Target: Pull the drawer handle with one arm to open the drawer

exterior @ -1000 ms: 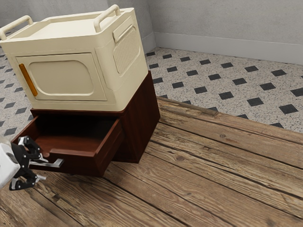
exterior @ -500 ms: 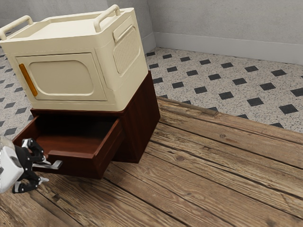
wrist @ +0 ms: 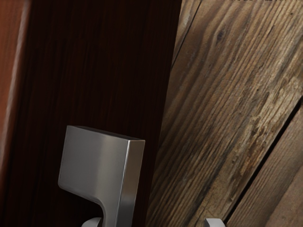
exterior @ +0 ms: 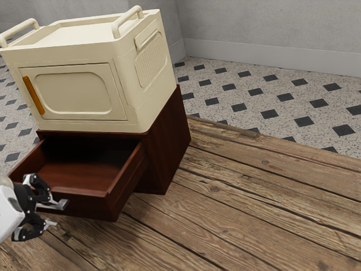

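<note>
Above wooden planks (exterior: 242, 197), hand (exterior: 51, 211) spread wide, clasping nothing, tiled floor (exterior: 282, 97), grey walls (exterior: 271, 28)

Over the exterior feed I had the black two-finger gripper (exterior: 51, 210) at about eight o'clock, reaching toward three o'clock from the arm's white hand (exterior: 8, 210). I held its fingers (exterior: 38, 183) spread, one toward twelve o'clock, the other toward six. In my wrist view the pale fingertips (wrist: 215, 222) stood well apart, at seven and five o'clock.
</note>
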Robot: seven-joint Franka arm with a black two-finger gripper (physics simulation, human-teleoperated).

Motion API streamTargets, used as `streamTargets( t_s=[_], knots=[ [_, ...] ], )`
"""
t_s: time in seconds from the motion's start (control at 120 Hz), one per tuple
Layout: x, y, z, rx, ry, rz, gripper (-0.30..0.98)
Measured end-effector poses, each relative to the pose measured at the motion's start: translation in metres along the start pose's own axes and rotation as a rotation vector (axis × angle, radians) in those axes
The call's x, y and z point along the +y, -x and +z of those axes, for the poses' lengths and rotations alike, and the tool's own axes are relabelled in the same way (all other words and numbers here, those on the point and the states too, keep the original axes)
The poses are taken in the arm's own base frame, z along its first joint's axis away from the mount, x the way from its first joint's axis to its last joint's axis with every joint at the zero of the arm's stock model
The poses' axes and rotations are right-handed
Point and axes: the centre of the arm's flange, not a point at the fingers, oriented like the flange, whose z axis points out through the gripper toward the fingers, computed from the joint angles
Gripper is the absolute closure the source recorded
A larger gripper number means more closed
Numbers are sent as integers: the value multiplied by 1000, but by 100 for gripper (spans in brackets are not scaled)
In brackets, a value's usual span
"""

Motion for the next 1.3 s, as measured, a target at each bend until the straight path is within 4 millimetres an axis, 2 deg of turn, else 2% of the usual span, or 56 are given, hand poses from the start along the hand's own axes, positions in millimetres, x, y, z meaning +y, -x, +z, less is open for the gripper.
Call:
streamTargets(
  t_s=[0.275, 0.775, 0.942, 1.075, 1.3],
  knots=[
    [8, 0, -1, -8, 5, -2, 46],
    [5, -1, -9, 0, -17, -22, 55],
    [-1, 3, -18, 9, -37, -33, 60],
    [-2, 6, -20, 12, -36, -38, 55],
    [-2, 6, -24, 15, -43, -34, 40]
  ],
)
